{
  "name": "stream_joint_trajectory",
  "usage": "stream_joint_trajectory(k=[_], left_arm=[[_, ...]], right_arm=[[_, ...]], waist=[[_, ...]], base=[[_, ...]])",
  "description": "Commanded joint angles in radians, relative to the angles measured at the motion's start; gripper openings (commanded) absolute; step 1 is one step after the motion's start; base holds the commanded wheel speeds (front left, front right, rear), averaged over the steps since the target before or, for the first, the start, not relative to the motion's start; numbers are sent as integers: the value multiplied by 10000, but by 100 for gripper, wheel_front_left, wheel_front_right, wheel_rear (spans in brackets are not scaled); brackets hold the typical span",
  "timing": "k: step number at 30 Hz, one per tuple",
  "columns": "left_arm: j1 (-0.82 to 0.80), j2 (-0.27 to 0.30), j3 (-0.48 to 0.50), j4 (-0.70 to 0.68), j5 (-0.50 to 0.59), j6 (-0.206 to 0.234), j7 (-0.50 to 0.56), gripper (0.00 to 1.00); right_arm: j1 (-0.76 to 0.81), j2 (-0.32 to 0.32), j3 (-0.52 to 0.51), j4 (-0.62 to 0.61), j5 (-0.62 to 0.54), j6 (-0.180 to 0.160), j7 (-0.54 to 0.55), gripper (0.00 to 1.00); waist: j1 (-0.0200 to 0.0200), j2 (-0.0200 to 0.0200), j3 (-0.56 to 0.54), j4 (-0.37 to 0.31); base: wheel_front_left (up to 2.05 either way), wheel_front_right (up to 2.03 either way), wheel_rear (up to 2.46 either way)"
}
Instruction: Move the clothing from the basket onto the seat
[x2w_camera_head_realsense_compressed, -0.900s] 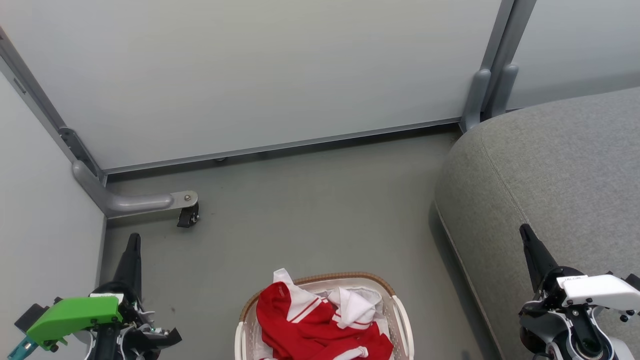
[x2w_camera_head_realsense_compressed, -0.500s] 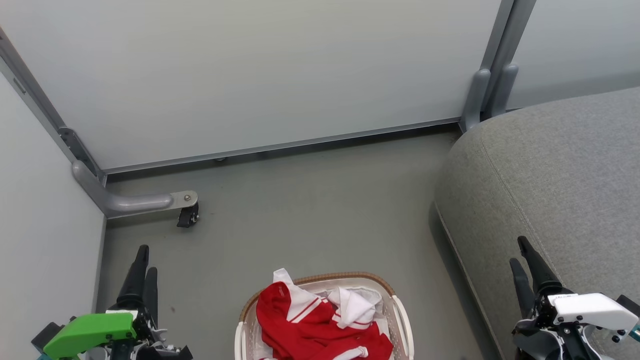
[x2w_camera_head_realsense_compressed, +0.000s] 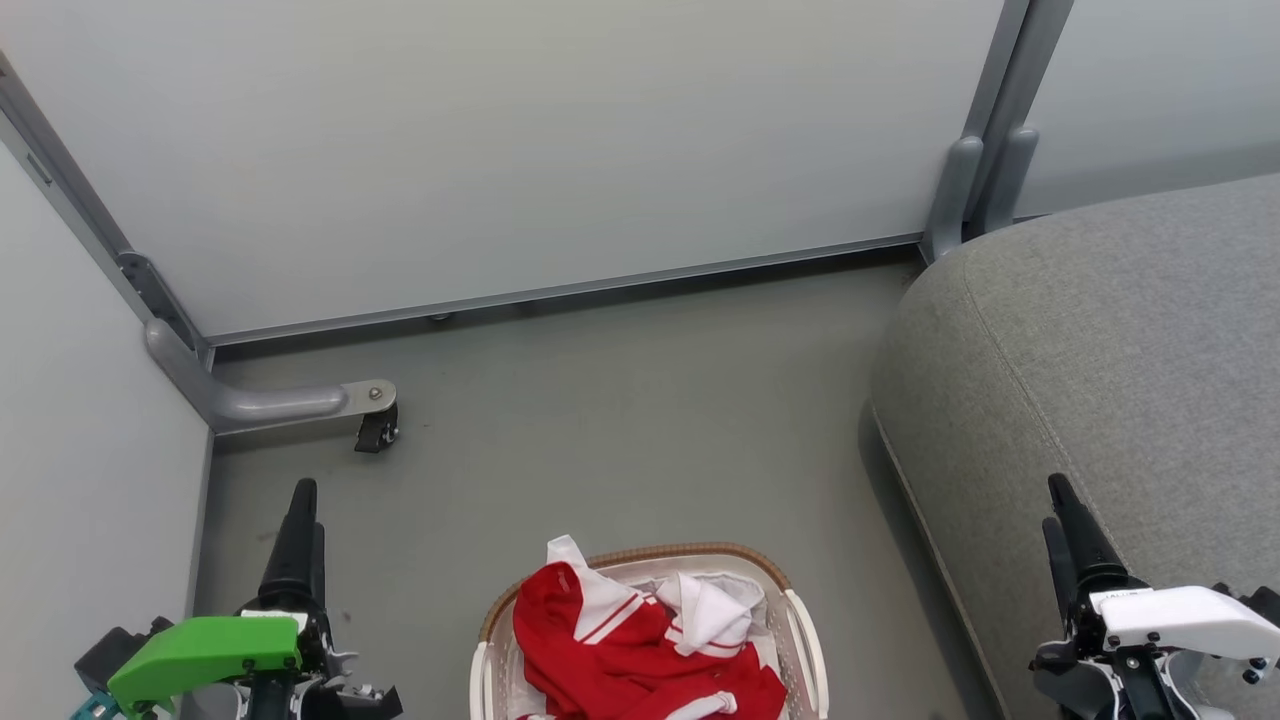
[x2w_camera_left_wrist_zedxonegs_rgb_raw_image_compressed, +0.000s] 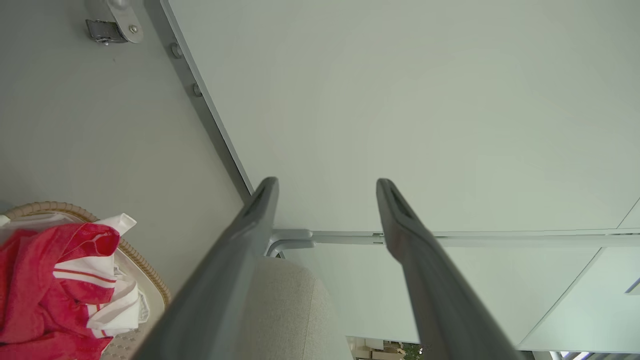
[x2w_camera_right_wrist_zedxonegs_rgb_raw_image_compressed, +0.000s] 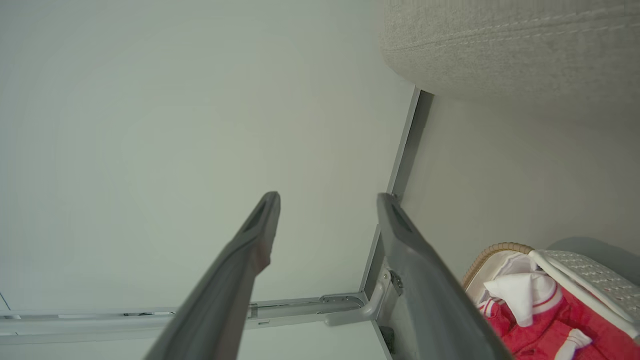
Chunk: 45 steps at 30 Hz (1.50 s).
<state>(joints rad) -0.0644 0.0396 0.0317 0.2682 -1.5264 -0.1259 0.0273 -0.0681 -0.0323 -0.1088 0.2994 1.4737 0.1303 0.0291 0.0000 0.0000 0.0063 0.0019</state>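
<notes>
The clothing (x2w_camera_head_realsense_compressed: 600, 665), bright red with white trim, lies bunched in the basket (x2w_camera_head_realsense_compressed: 803, 640), a small white one with a tan rim at the bottom centre of the head view. To the right bulges the grey-green seat (x2w_camera_head_realsense_compressed: 1100, 350). My left gripper (x2w_camera_head_realsense_compressed: 310, 510) hovers over the floor left of the basket, open and holding nothing. Over the seat's front edge, my right gripper (x2w_camera_head_realsense_compressed: 1052, 502) is open and holds nothing. The left wrist view shows the left gripper (x2w_camera_left_wrist_zedxonegs_rgb_raw_image_compressed: 326, 185) spread wide, with the clothing (x2w_camera_left_wrist_zedxonegs_rgb_raw_image_compressed: 30, 280) at lower left. The right wrist view shows the right gripper (x2w_camera_right_wrist_zedxonegs_rgb_raw_image_compressed: 328, 200) apart and the clothing (x2w_camera_right_wrist_zedxonegs_rgb_raw_image_compressed: 550, 320) at lower right.
Pale partition walls close off the back and left. A grey bracket foot with a black caster (x2w_camera_head_realsense_compressed: 375, 430) stands on the floor at the left corner. A metal post (x2w_camera_head_realsense_compressed: 975, 190) rises behind the seat. Grey floor (x2w_camera_head_realsense_compressed: 620, 420) lies between basket and wall.
Both grippers have sunk lower in the head view and opened, so both fingers of each show. The left one has shifted right, toward the basket. Clothing and basket have not moved.
</notes>
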Motion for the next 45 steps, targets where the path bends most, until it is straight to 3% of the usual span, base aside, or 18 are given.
stream_joint_trajectory(k=[1,12,23,38,45], left_arm=[[-103,52,-43,-204,305,-17,-117,100],[-194,65,-162,-458,2316,-24,-549,100],[-166,76,-547,-841,4819,291,-945,100],[118,91,-1054,-783,7756,546,-1417,100],[203,98,-1143,-589,8465,602,-1617,100]], right_arm=[[-50,-89,-31,-197,-433,1,-129,100],[34,-109,66,-995,-3158,2,-563,100],[125,-123,247,-1541,-5542,2,-961,100],[298,-144,321,-1563,-7517,3,-1431,100],[343,-153,395,-1571,-8350,4,-1632,100]], waist=[[0,0,5,4],[0,0,53,26],[0,0,101,52],[0,0,107,78],[0,0,108,96]], base=[[0,0,0],[0,0,0],[0,0,0],[0,0,0],[0,0,0]])
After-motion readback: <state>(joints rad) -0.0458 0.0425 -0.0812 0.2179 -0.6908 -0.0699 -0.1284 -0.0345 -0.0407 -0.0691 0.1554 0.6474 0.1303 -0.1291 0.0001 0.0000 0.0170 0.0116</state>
